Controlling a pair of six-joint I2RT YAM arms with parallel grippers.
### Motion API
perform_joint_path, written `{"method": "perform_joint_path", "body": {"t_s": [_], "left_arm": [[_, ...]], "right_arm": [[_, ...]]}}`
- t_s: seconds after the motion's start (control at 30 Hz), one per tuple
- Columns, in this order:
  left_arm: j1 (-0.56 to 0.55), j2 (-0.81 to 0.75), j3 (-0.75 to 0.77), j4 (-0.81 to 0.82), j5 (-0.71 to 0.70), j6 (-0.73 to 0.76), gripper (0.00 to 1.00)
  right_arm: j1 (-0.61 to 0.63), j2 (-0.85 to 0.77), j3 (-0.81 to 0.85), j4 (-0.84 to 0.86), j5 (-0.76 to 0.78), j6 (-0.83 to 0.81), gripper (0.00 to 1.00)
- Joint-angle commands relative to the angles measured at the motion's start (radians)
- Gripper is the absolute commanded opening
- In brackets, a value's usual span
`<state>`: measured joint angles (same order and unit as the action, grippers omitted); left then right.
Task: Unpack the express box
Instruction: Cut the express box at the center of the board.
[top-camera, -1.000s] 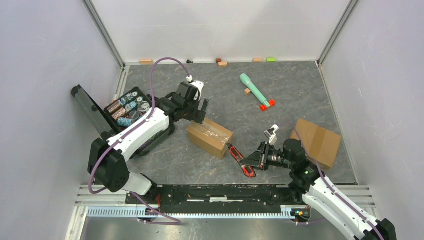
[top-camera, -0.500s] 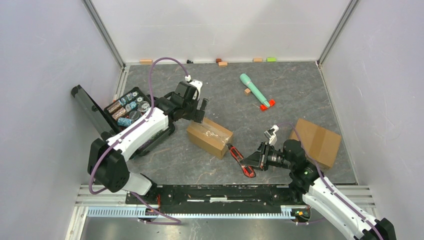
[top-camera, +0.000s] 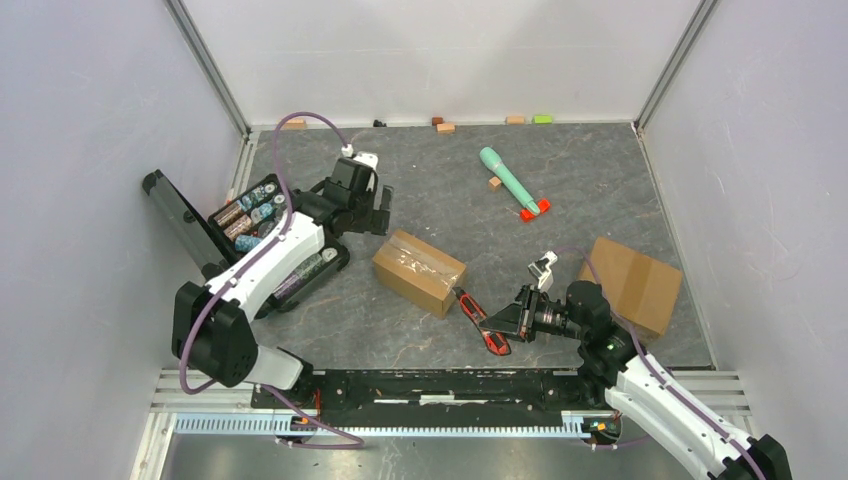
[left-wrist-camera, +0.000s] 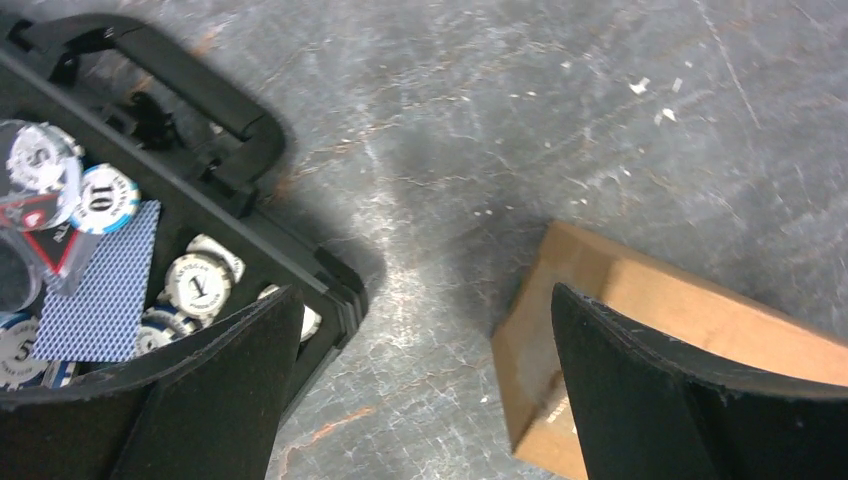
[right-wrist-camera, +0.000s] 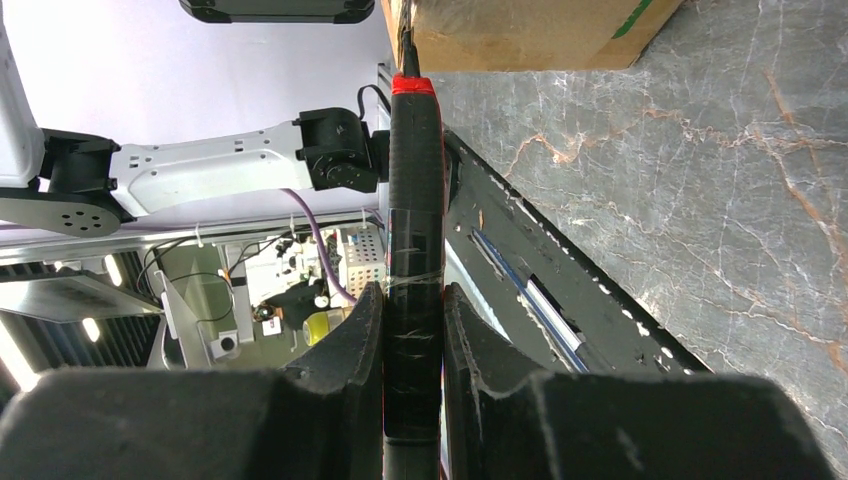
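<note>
1. One taped express box (top-camera: 420, 270) to log: flat on the grey table (top-camera: 600, 180), about mid-field, clear tape across its top.
2. Note red-and-black utility knife (top-camera: 482, 324) clamped between the fingers of the right gripper (top-camera: 508, 322), tip at the box's near right corner.
3. Note left gripper (left-wrist-camera: 425, 300) with jaws wide apart, gripping nothing, above bare table between box and open poker chip case (top-camera: 262, 225).
4. Log second cardboard box (top-camera: 632, 284) well apart, far right; green tool (top-camera: 510, 182) beyond.
</note>
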<state>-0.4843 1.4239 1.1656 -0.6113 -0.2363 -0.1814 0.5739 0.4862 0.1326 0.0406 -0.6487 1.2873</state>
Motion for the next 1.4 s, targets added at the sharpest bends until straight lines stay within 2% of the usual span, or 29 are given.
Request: {"method": "perform_joint_path", "body": {"t_s": [0.0, 0.57, 1.37], "left_arm": [[0.051, -0.024, -0.011, 0.007, -0.047, -0.086, 1.0], [0.079, 0.096, -0.041, 0.056, 0.068, -0.242, 0.98], [0.076, 0.037, -0.2, 0.17, 0.275, -0.385, 0.95]], "right_arm": [[-0.005, -0.006, -0.012, 0.077, -0.012, 0.021, 0.0], [-0.006, 0.012, -0.03, 0.121, -0.032, 0.038, 0.0], [-0.008, 0.13, -0.025, 0.25, -0.074, 0.058, 0.0]]}}
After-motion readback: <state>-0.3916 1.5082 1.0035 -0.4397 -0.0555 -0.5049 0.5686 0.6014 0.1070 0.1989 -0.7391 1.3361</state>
